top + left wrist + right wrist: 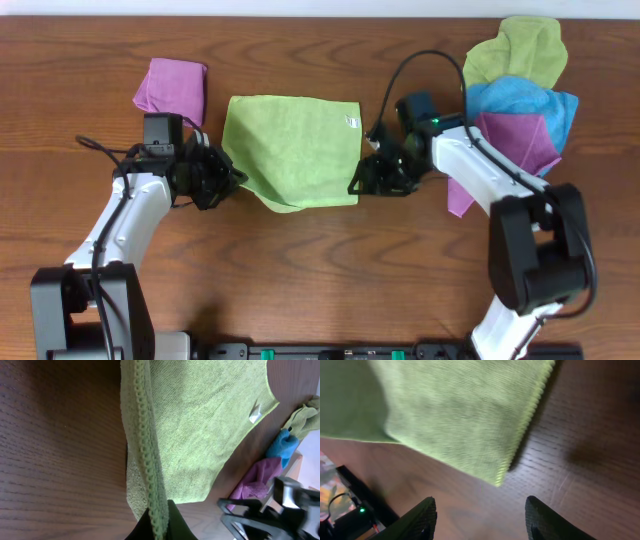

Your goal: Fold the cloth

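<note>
The left claw [159, 526] is closed on the left edge of the cloth [295, 145], which spreads away from it on the table [320, 275]. The right claw [480, 517] is open and empty, with a cloth corner lying just ahead of it.

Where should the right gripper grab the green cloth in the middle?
Grab the cloth by its near right corner, coming from the right. That corner sticks out free, right before the open right gripper; the left gripper pinches the left edge.
</note>
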